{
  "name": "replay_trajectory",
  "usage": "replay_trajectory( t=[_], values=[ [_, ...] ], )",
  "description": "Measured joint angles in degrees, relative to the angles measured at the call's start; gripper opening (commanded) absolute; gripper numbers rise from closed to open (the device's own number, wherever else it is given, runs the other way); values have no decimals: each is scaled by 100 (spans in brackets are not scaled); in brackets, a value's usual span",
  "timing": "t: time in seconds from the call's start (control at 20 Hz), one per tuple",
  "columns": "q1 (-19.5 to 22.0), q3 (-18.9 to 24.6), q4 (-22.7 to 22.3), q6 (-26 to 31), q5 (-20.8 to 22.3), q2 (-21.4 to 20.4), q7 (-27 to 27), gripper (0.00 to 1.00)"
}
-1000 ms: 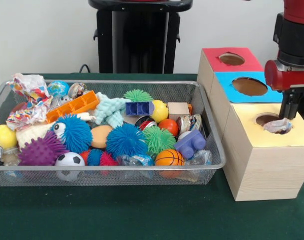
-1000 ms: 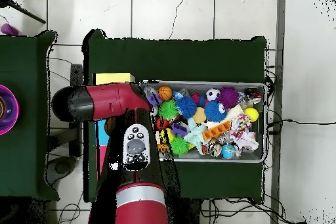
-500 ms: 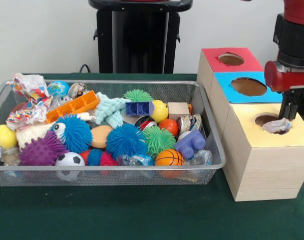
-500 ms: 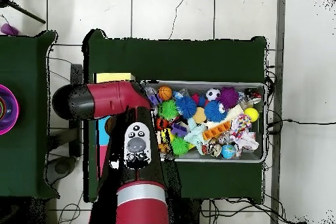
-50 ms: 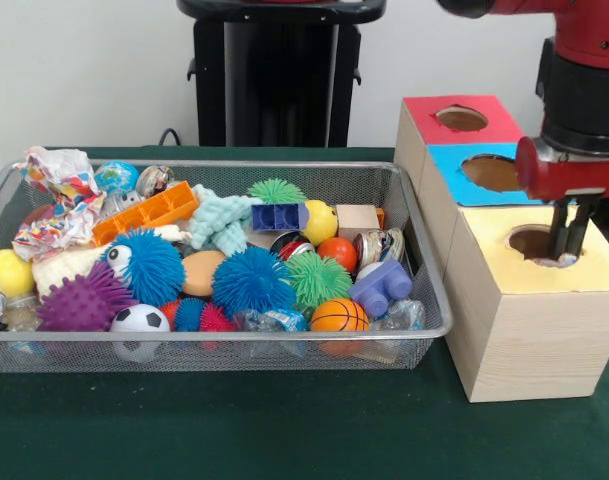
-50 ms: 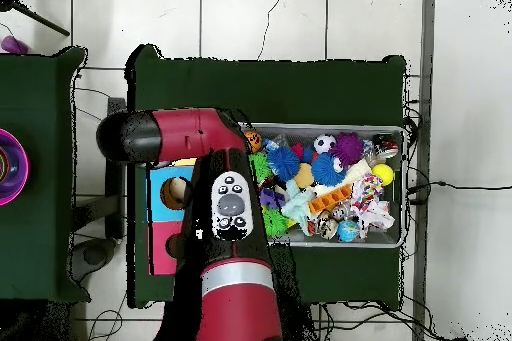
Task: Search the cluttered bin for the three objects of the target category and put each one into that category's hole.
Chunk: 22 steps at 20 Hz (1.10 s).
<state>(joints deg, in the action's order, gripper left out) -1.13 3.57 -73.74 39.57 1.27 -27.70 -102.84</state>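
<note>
Saw a table (image 5: 284, 440) under dark green cloth, a white wall (image 5: 84, 80) behind it and, from overhead, pale floor tiles (image 6: 300, 17) around it. Found the red and black arm (image 5: 584, 90) coming down at the right of the front view, over a row of three wooden boxes. Noted the wire bin (image 5: 424, 270) just beside those boxes, heaped with spiky balls, small sports balls, blocks and crumpled wrappers. Counted the yellow-topped box (image 5: 524, 330) nearest the camera, the blue-topped box (image 5: 446, 170) behind it and the red-topped box (image 5: 424, 110) farthest back, each with a round hole. Placed the gripper (image 5: 567, 240) upright at the yellow hole (image 5: 532, 240), its tip at or just inside the right rim; could not tell whether spread or pressed together. Made out a pale scrap (image 5: 562, 262) at that rim, directly under the gripper tip, too small to give a long axis or a heading, nor whether touching. Spotted crumpled clear plastic (image 5: 269, 320) at the bin's front wall, well apart from the gripper.
</note>
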Motion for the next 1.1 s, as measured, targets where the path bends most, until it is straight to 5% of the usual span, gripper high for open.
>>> replay_trajectory(
  t=[0.75,1.1],
  values=[
    [634,662,-31,-18,160,206,-1,0],
    [682,710,-408,-1,354,-169,1,0]
  ],
)
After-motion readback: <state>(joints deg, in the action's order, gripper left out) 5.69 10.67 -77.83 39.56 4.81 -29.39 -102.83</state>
